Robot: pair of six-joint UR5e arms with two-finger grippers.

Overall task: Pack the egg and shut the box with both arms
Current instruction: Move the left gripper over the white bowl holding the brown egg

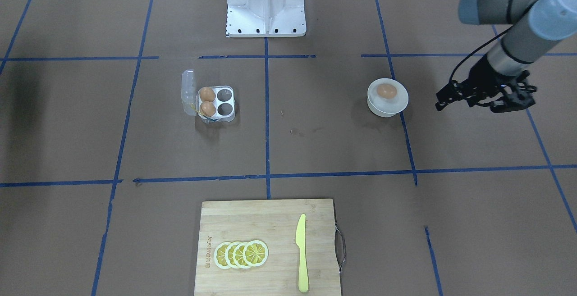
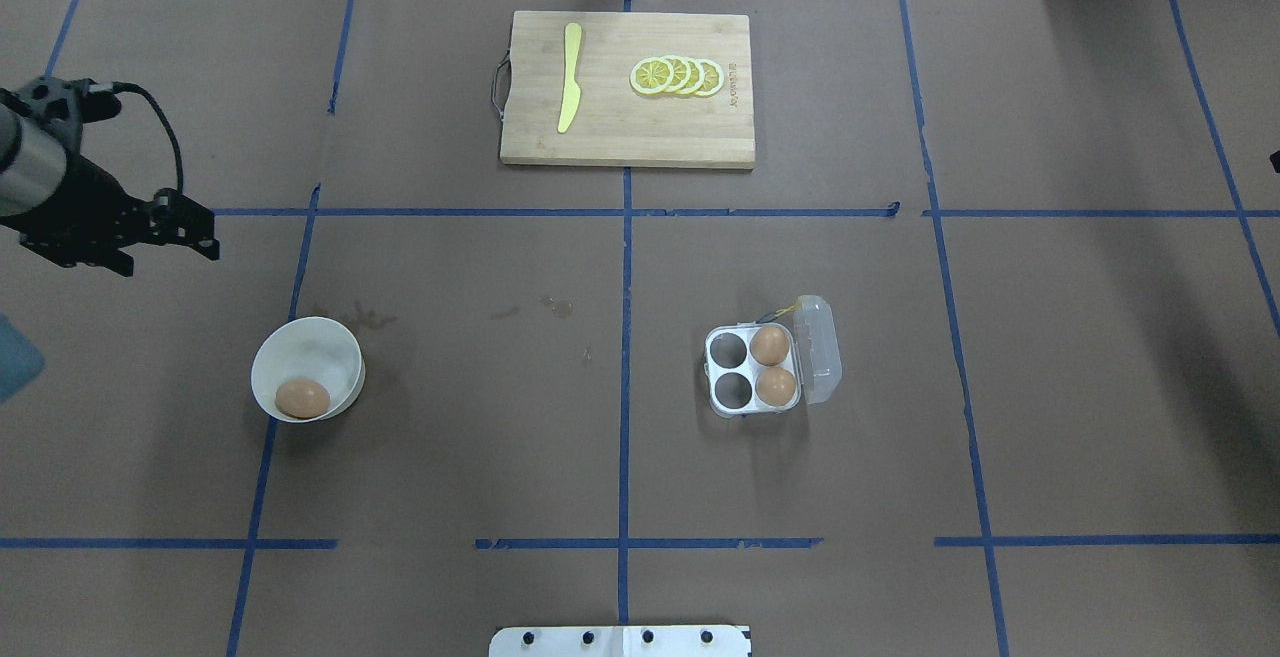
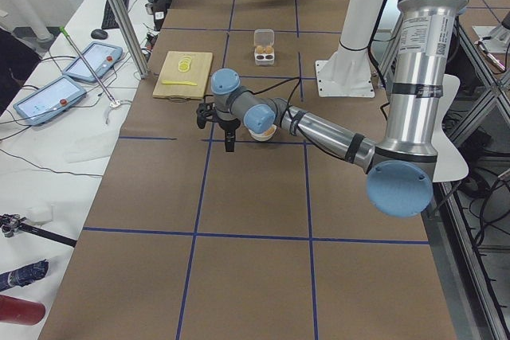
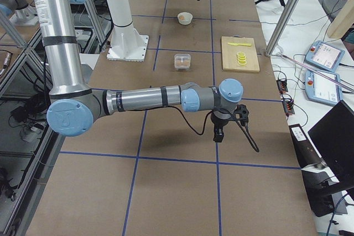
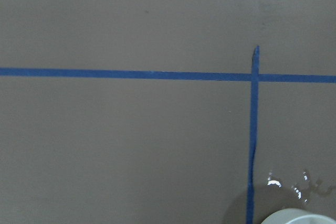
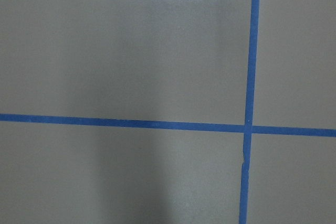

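On brown counter [image 2: 450,457] gridded with blue tape [image 2: 625,267]: open box [image 2: 822,362], white bowl [image 2: 310,332], wooden cutting board [image 2: 620,127], white base [image 1: 266,12].

3 eggs: one egg [image 2: 302,398] in the bowl [image 2: 310,349] near the left gripper [image 2: 203,234], 2 in the box [image 2: 709,368], well apart from both grippers. 1 bowl. 1 box, 4 cups, 2 filled. 1 cutting board [image 2: 620,132] far from either gripper, on it 1 yellow knife [image 2: 570,87] and 4 lemon slices [image 2: 678,76]. 2 arms [image 3: 319,129], 2 grippers: left, plus right gripper [image 4: 218,135]. 1 white base [image 1: 266,5].
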